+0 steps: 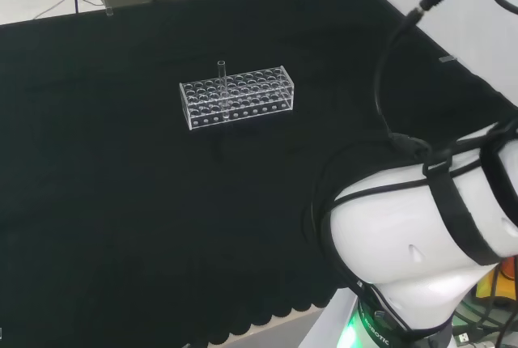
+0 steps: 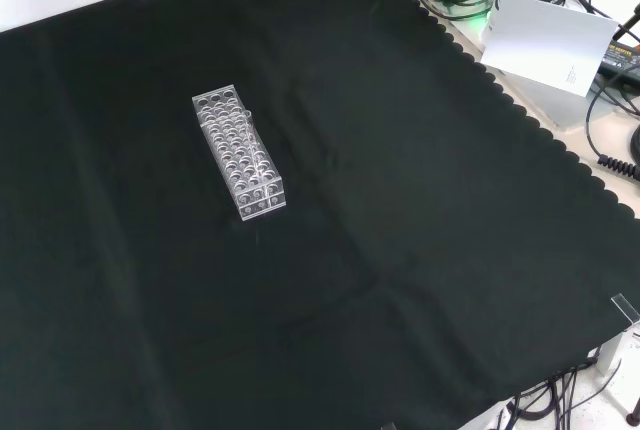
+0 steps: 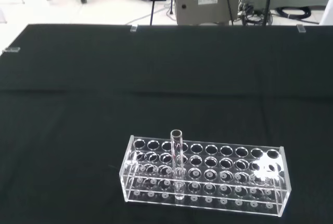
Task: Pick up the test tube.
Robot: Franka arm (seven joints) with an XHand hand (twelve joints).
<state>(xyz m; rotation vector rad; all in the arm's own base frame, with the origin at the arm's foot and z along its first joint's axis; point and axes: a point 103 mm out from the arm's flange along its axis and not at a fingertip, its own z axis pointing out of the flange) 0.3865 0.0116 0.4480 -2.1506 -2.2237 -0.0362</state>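
Hand: its state cannot be told from these views, and nothing is being held within sight.
Arm (image 1: 421,227): the white links are being shown at the right of the head view, near the camera, with black cables being run across them; they are standing well apart from the rack.
Test tube (image 3: 177,164): a clear tube is being kept upright in the rack, its open mouth being raised above the rack's top plate. In the head view the test tube (image 1: 221,73) is being seen toward the rack's left end, along its near edge. In the front view the tube cannot be picked out from the clear rack.
Rack (image 3: 205,174): a clear block with rows of round holes is being supported on the cloth. In the head view the rack (image 1: 239,97) is lying left of centre, with its long side running left to right. In the front view the rack (image 2: 238,153) is lying left of centre, with its long side running from far to near.
Cloth (image 2: 400,250): black fabric is being spread over the bench, with a scalloped edge being shown at the right of the front view.
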